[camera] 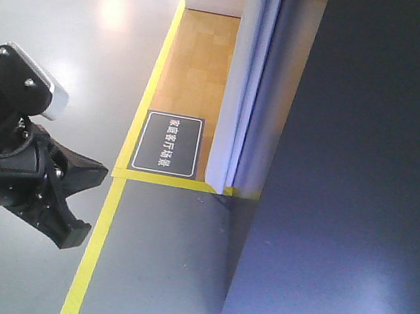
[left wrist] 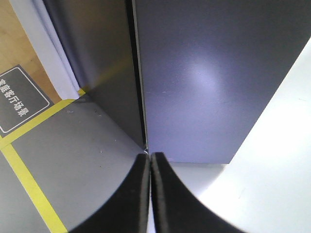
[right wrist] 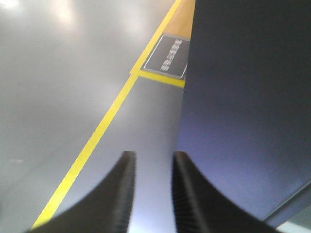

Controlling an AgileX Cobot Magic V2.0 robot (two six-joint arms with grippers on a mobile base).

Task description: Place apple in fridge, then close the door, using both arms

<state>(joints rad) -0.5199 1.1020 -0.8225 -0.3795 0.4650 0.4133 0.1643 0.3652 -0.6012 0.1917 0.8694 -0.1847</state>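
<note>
The fridge [camera: 289, 98] stands at the right as a tall dark grey body. Its flat door [camera: 366, 193] meets the side panel at a thin vertical seam [left wrist: 138, 87], and nothing of the inside shows. The apple is out of view. My left gripper [left wrist: 150, 156] is shut with nothing in it, its fingertips pointing at the bottom of that seam. In the front view the left gripper [camera: 87, 199] hangs low at the left, short of the fridge. My right gripper [right wrist: 153, 158] is open and empty over the grey floor, just left of the door [right wrist: 243, 107].
Yellow floor tape [camera: 104, 228] runs along the grey floor left of the fridge. A dark floor sign [camera: 167, 144] lies on a wooden strip beyond it. A white wall [camera: 238, 81] stands behind the fridge.
</note>
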